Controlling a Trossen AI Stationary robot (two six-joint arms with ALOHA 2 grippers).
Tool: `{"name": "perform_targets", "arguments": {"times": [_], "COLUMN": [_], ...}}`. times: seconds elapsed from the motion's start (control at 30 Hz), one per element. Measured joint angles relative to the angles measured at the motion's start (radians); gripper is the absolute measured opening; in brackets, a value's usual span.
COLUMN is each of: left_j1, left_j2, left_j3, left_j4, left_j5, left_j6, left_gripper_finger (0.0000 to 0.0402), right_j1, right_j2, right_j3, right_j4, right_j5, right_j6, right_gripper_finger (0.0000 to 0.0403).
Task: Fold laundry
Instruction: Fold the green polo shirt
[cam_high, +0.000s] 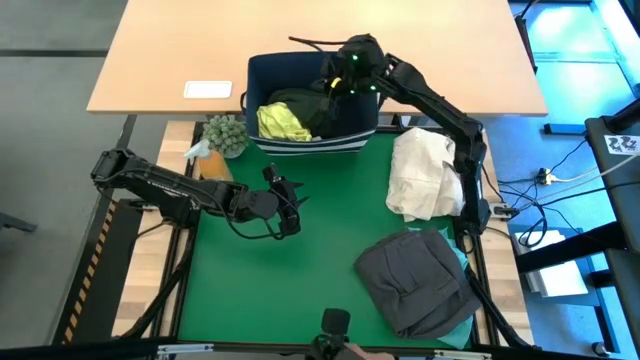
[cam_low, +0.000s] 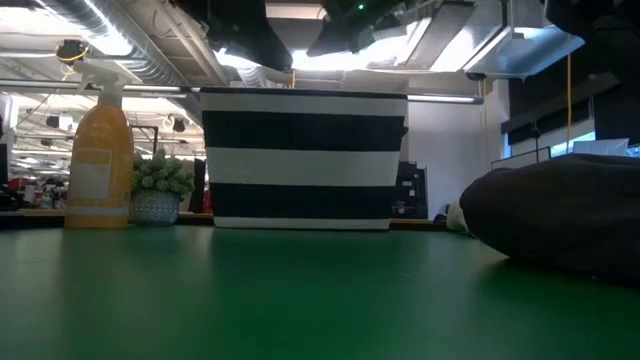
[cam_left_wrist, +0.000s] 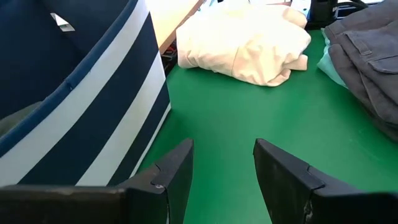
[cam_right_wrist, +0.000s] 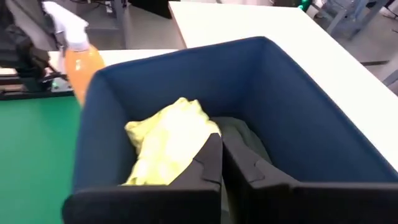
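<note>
right gripper (cam_right_wrist: 221, 163) hangs over the bin (cam_high: 262, 75) at the table's back edge, fingers clenched together, and from here they seem to pinch nothing. the risk, i'd say: dive in shut like that and it just shoves cloth down, or it snags the bin's soft wall and drags the whole thing. inside the bin, the yellow-green shirt (cam_right_wrist: 165, 146) lies bunched toward the left side, with a dark olive garment (cam_right_wrist: 239, 134) right beside it, touching. left gripper (cam_left_wrist: 222, 177) waits well above the green mat, left of centre, jaws parted and holding nothing. near the table's front right corner a grey garment (cam_high: 415, 280) lies folded on something turquoise (cam_high: 462, 258) peeking out beneath. the cream bundle (cam_high: 422, 172) sits near the right edge. another worry: the two garments in the bin could come up tangled together.
</note>
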Motion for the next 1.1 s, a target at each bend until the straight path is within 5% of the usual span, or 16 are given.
{"name": "perform_targets", "arguments": {"times": [0.33, 0.83, 0.97, 1.1], "left_j1": [0.000, 0.000, 0.001, 0.002], "left_j2": [0.000, 0.000, 0.000, 0.000], "left_j3": [0.000, 0.000, 0.000, 0.000], "left_j4": [0.002, 0.001, 0.001, 0.001], "left_j5": [0.000, -0.004, -0.004, -0.005], "left_j6": [-0.005, -0.005, -0.005, -0.005], "left_gripper_finger": [0.0163, 0.0163, 0.0163, 0.0163], "right_j1": [-0.008, -0.068, -0.070, -0.070], "right_j2": [0.068, 0.339, 0.354, 0.355], "right_j3": [-0.130, -0.264, -0.261, -0.261], "right_j4": [0.020, 0.056, 0.056, 0.063], "right_j5": [0.005, 0.038, 0.051, 0.048], "right_j6": [0.003, 0.094, 0.097, 0.100], "right_gripper_finger": [0.0036, 0.0302, 0.0312, 0.0266]}}
